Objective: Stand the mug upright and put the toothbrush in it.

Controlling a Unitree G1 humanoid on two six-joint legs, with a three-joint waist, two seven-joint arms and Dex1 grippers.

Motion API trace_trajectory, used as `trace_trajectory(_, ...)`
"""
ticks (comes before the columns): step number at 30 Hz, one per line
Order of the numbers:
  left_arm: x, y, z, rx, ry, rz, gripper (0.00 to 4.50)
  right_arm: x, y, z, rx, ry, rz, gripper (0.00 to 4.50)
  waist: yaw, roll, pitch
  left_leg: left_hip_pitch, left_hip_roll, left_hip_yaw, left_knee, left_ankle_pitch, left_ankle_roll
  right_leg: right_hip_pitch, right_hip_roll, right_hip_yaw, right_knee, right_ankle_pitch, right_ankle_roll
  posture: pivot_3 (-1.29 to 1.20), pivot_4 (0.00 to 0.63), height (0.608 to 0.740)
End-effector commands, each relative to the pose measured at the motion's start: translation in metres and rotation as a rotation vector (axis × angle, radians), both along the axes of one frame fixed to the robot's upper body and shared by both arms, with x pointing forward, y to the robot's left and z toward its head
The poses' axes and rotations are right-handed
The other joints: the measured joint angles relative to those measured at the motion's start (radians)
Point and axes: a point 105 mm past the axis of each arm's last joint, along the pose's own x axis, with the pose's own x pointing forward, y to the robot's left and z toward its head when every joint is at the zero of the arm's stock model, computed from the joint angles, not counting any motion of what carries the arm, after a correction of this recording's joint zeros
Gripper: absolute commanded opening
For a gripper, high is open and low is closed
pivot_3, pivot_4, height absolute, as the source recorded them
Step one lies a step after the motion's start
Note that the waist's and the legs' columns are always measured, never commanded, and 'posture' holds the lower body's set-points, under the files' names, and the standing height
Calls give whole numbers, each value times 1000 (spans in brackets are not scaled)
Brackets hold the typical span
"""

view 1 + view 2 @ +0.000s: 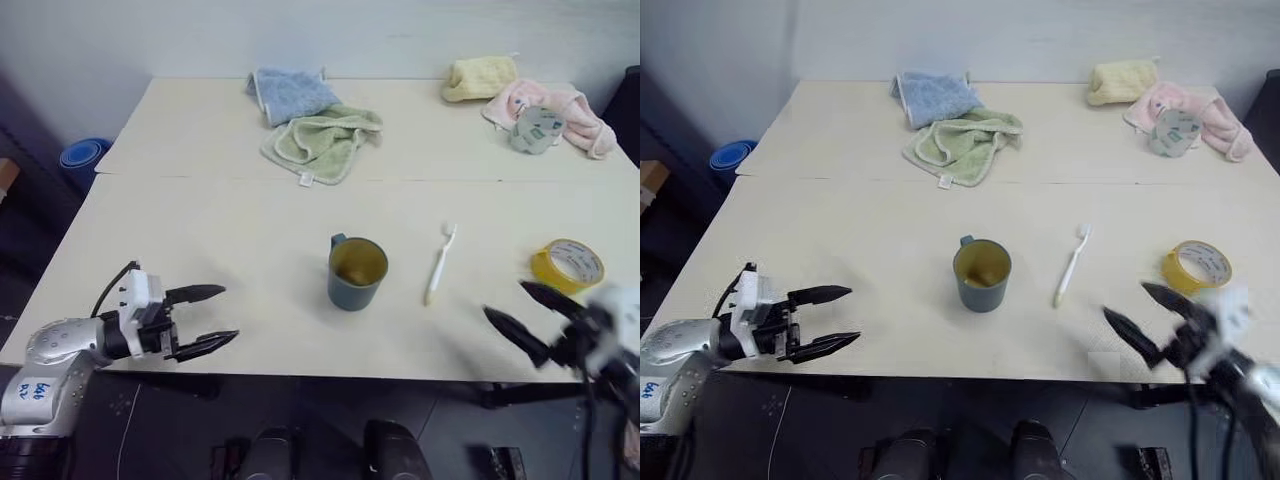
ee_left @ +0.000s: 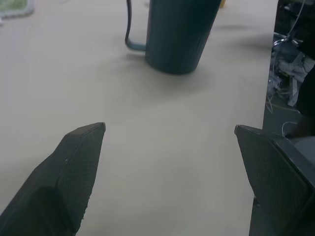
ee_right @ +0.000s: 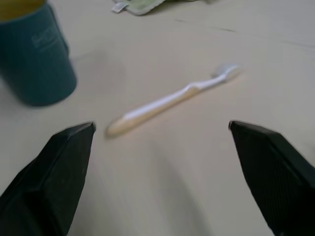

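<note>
The teal-blue mug [image 1: 356, 273] stands upright near the middle of the table, its yellow inside showing and its handle turned to the far left. To its right the toothbrush [image 1: 439, 264] lies flat, bristle head pointing away from me. My left gripper [image 1: 208, 319] hovers open over the table's near left edge, well apart from the mug [image 2: 178, 34]. Over the near right edge my right gripper [image 1: 522, 308] is open too, with the toothbrush [image 3: 167, 102] and the mug [image 3: 34, 59] lying ahead of its fingers. Neither holds anything.
A yellow tape roll [image 1: 567, 265] lies on the table right of the toothbrush, close to my right gripper. Blue [image 1: 290, 93], green [image 1: 325, 140], yellow [image 1: 480, 77] and pink [image 1: 565, 112] cloths and a pale tape roll [image 1: 536, 130] sit along the far side. A blue bowl [image 1: 83, 158] is on the floor at left.
</note>
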Motion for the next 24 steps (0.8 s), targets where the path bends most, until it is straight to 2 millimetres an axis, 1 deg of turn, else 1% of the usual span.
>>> trace_trajectory(1, -5, -13, 18, -50, -42, -30, 4466, 25, 19, -2, -4, 242, -65, 4500, 4, -1, 0, -1, 0, -3, -1, 0, -1, -1, 1, -3, 1, 0, 0, 0, 150, 740)
trace_trajectory(3, -9, -23, 25, -83, -58, -62, 4466, 42, 27, 1, -43, 324, -91, 4500, 6, 0, 0, -3, 0, -7, -1, -1, -2, -2, 1, -6, 2, 0, -1, 0, 150, 740)
trace_trajectory(6, -12, -30, 31, -106, -74, -76, 4466, 57, 31, 1, -52, 397, -139, 4500, 19, -1, 0, -6, -2, -7, 0, -1, -1, -3, 0, -7, 1, 0, -1, 0, 150, 740)
trace_trajectory(10, -16, -43, 33, -112, -87, -104, 4466, 81, 24, -9, -138, 482, -244, 4500, 19, -1, 0, -8, -4, -3, 0, -1, -1, -2, 0, -9, -1, 0, -1, 0, 150, 740)
trace_trajectory(11, -17, -45, 32, -113, -88, -106, 4493, 84, 24, -12, -158, 495, -248, 4330, 18, -1, 0, -9, -4, -2, 0, -1, -1, -2, 0, -9, -2, 0, 0, 0, 150, 740)
trace_trajectory(13, -19, -48, 31, -112, -90, -106, 4500, 88, 24, -16, -193, 520, -248, 3919, 16, -1, 0, -8, -3, -1, 1, -1, -1, -2, 0, -9, -2, 0, 0, 0, 150, 740)
trace_trajectory(17, -20, -49, 28, -105, -91, -106, 4500, 92, 19, -20, -204, 547, -252, 2504, 14, -2, 0, -7, -3, 0, 1, -1, -1, -2, 0, -9, -1, 0, 0, 0, 150, 740)
trace_trajectory(19, -21, -50, 27, -100, -93, -115, 4500, 92, 14, -22, -202, 558, -258, 1736, 14, -3, -1, -7, -3, 0, 1, -1, -1, -2, 0, -8, -1, 0, 0, 0, 150, 740)
trace_trajectory(22, -21, -53, 29, -106, -106, -133, 4500, 91, 3, -22, -184, 555, -265, 716, 14, -3, -1, -7, -2, 1, 1, -1, -1, -2, 0, -8, -1, 0, 0, 0, 150, 740)
trace_trajectory(23, -20, -54, 30, -111, -114, -139, 4500, 91, 1, -19, -162, 536, -252, 417, 16, -3, -1, -7, -2, 1, 1, -1, -1, -2, 0, -8, -1, 0, 0, 0, 150, 740)
trace_trajectory(24, -20, -55, 31, -117, -121, -142, 4500, 92, 2, -15, -130, 507, -227, 260, 17, -4, -1, -7, -2, 0, 1, -1, -1, -2, 0, -8, -1, 0, 0, 0, 150, 740)
